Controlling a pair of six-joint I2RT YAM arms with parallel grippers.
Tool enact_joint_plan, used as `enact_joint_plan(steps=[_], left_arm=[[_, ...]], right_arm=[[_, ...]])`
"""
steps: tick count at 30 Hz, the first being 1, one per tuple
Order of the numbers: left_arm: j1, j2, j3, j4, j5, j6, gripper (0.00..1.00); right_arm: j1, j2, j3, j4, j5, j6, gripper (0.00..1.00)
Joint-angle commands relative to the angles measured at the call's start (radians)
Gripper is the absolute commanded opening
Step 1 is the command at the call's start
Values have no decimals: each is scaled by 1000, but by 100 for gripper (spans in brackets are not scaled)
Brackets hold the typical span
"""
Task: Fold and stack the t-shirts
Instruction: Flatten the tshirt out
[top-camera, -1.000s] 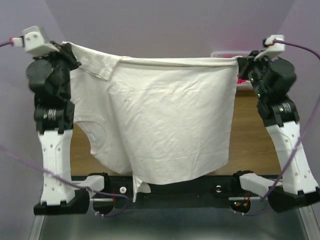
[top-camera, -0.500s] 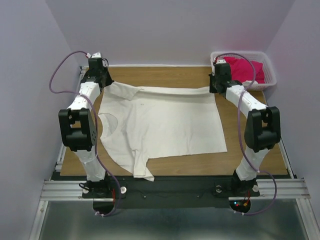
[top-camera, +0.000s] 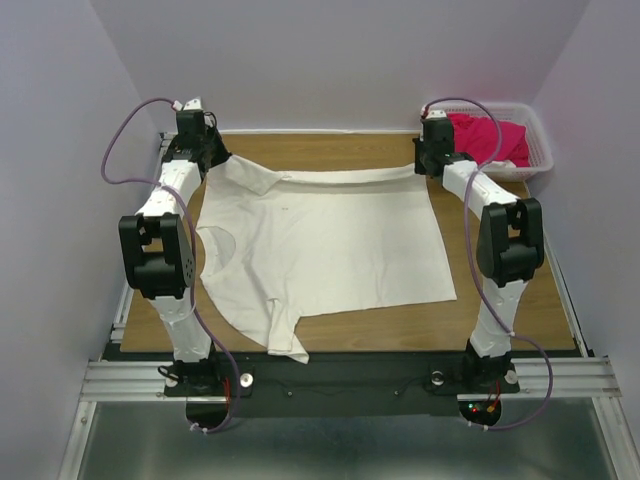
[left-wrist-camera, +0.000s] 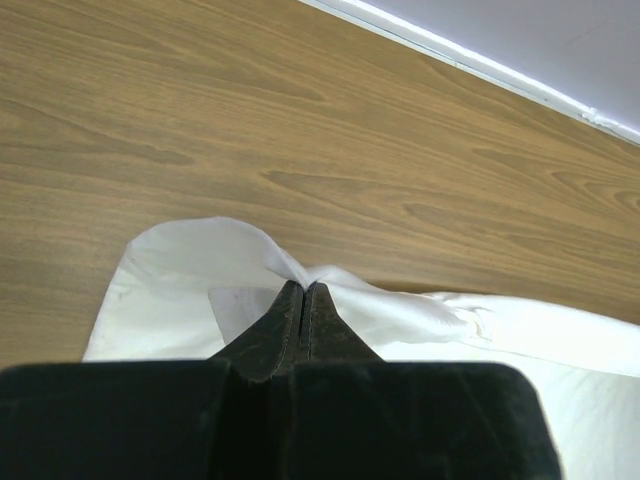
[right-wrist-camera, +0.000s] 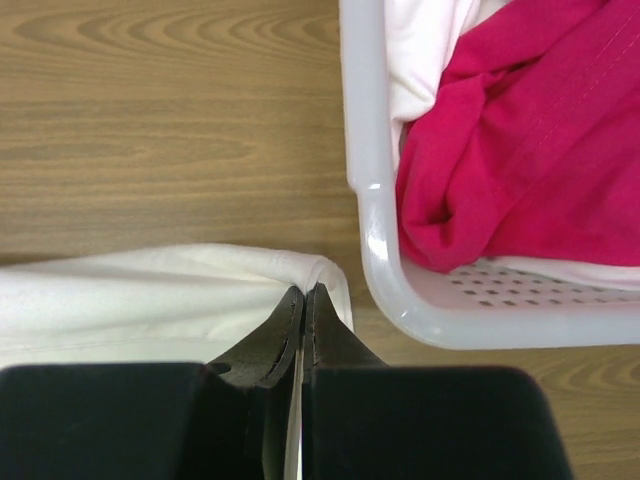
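1. Off-white knit cloth is what I am handling: the off-white t-shirt (top-camera: 320, 240) is lying spread across the wooden table (top-camera: 505, 300). Its far edge is running as a rolled band between my 2 arms.
2. The left gripper (left-wrist-camera: 303, 290) is pinching a raised fold at the shirt's far-left corner. Its jaws are pressed together on the cloth, with almost no gap showing.
3. The right gripper (right-wrist-camera: 304, 292) is pinching the far-right corner in the same way, with the fabric curling over its tips. It is sitting just beside the wall of the white basket (right-wrist-camera: 372, 200) without touching it.
4. I am judging the shirt as light, limp and not fragile. It is likely to sag and drape wherever I am not supporting it, and thin layers could slip out of a shallow pinch.
5. I am reckoning that corners, the hem and the shoulder seams make the best holds, since doubled cloth gives the jaws more to bite.
6. The shirt's surface is looking matte and softly wrinkled. A curved neckline is showing on its left side, and 1 sleeve is trailing toward the near edge.
7. The magenta t-shirt (right-wrist-camera: 520, 130) is lying bunched inside the basket, in deep folds with a stitched seam showing. I am expecting it to be equally soft.
8. The basket is glossy, rigid plastic with a perforated floor, and the table is smooth wood grain.
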Motion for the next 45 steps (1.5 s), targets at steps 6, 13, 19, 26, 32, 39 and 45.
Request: enact_joint_plan(steps=[6, 13, 19, 26, 32, 39, 45], left_arm=[[11, -19, 146, 11, 27, -37, 0], [11, 53, 238, 45, 26, -76, 38], [11, 75, 255, 59, 84, -77, 92], [-2, -268, -78, -59, -81, -116, 89], [-116, -500, -462, -182, -169, -166, 75], [-164, -568, -788, -190, -168, -269, 55], [-164, -501, -843, -175, -230, -289, 48]], right_arm=[[-39, 59, 199, 66, 95, -58, 1], [-47, 164, 344, 70, 102, -44, 30], [-47, 121, 336, 70, 36, 0, 68], [-47, -157, 28, 33, -159, 213, 65], [-45, -344, -267, -24, -357, 379, 45], [-47, -554, -640, -70, -406, 476, 36], [-53, -584, -764, -72, -372, 524, 30]])
